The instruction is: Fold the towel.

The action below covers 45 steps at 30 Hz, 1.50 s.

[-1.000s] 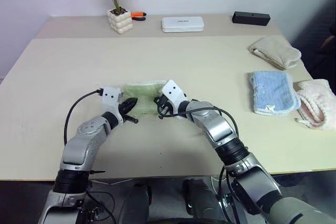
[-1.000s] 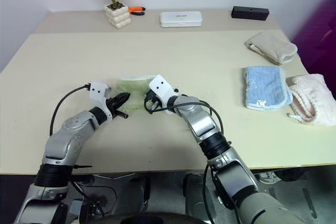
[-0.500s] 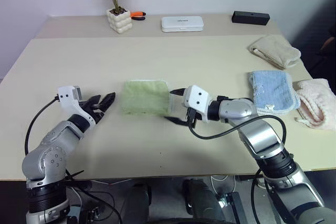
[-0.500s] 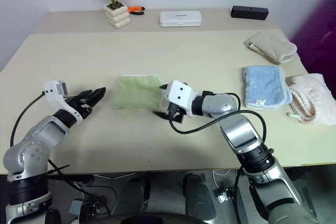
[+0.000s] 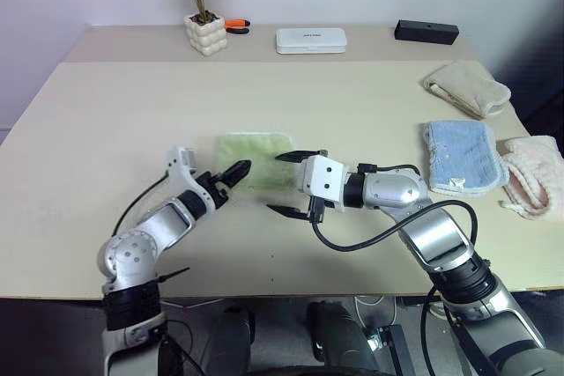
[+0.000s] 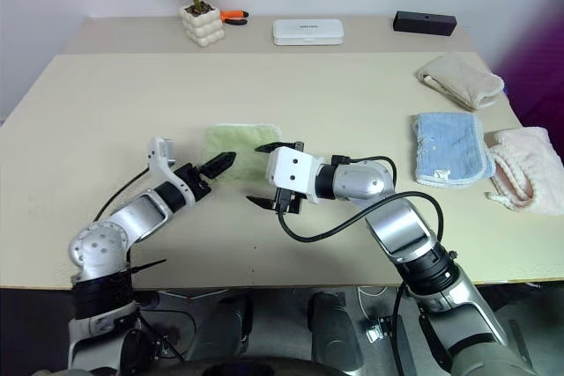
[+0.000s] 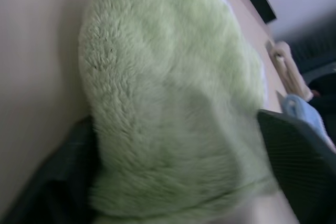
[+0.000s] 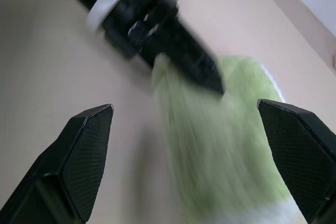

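You have the towel point(image 5: 256, 149) folded small; both the left gripper point(image 5: 231, 172) at its eight o'clock and the right gripper point(image 5: 288, 184) at four o'clock gape empty, so next grip it with the left gripper.

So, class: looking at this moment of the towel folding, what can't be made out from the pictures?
- Near edge of the green towel: head views, hidden behind the left gripper and right gripper.
- Whether the left gripper's fingers touch the towel: left wrist view, cloth too close and blurred.
- Towel's fold layers: right wrist view, motion blur.
- Lettering on the white case: too small.
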Each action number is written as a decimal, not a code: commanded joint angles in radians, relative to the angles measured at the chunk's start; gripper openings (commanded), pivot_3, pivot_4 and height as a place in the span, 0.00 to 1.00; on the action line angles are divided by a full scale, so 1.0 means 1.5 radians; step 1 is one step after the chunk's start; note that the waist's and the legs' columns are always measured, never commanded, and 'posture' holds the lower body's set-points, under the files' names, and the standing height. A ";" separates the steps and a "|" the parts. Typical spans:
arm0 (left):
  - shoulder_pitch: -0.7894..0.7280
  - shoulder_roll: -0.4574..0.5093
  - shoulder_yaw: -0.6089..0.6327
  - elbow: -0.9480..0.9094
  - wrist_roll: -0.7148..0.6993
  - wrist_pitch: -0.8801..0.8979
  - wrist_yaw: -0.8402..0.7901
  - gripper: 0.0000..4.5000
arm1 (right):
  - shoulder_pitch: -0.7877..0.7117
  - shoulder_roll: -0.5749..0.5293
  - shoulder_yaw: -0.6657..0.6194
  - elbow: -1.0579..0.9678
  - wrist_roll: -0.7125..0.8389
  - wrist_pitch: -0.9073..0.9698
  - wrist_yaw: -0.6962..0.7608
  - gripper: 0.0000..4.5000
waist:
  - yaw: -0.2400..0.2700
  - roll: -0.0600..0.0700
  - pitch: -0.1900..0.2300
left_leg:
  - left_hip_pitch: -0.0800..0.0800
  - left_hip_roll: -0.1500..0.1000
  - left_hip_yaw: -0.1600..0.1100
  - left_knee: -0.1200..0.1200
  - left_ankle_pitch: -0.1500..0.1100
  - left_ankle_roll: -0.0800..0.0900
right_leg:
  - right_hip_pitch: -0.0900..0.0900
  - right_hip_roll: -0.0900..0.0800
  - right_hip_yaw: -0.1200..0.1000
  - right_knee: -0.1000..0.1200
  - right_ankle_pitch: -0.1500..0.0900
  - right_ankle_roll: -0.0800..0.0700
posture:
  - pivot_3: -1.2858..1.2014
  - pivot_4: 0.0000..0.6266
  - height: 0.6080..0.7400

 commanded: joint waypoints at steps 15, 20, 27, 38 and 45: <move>-0.118 0.046 0.227 0.053 0.036 -0.344 0.092 0.05 | 0.024 0.021 -0.051 -0.025 0.018 0.039 -0.053 1.00 | -0.009 0.000 0.000 | 0.000 0.000 0.000 -0.001 0.000 0.000 | -0.001 0.001 0.000 0.000 0.000 0.000 | 0.52 0.24 0.98; -0.065 0.093 0.341 0.119 0.045 -0.416 0.165 0.05 | 0.024 0.028 -0.049 -0.013 0.020 0.028 -0.051 1.00 | -0.003 0.000 0.000 | 0.000 0.000 0.000 -0.002 0.000 0.000 | -0.001 0.000 0.000 -0.001 0.000 0.000 | 0.52 0.24 0.98; 0.027 0.023 0.373 0.067 -0.005 -0.435 0.238 0.19 | 0.017 0.026 -0.051 0.021 0.019 0.000 -0.038 1.00 | 0.012 -0.005 0.000 | 0.000 0.000 0.000 0.001 0.000 -0.001 | 0.002 -0.001 0.000 -0.002 0.000 0.000 | 0.52 0.24 0.98; 0.109 0.120 0.388 -0.032 0.029 -0.495 0.248 0.90 | -0.002 0.011 -0.073 0.076 0.025 -0.031 -0.016 1.00 | -0.005 -0.006 0.000 | 0.000 0.000 0.000 0.000 0.000 -0.001 | 0.001 0.001 0.000 -0.001 0.000 0.000 | 0.52 0.24 0.98; 0.150 0.318 0.108 -0.136 0.159 -0.394 0.031 0.90 | -0.008 0.025 -0.168 0.104 0.083 0.060 -0.069 1.00 | 0.013 -0.005 0.000 | 0.000 -0.001 0.000 0.000 0.000 -0.001 | 0.002 0.000 0.000 -0.002 -0.001 -0.002 | 0.52 0.24 0.98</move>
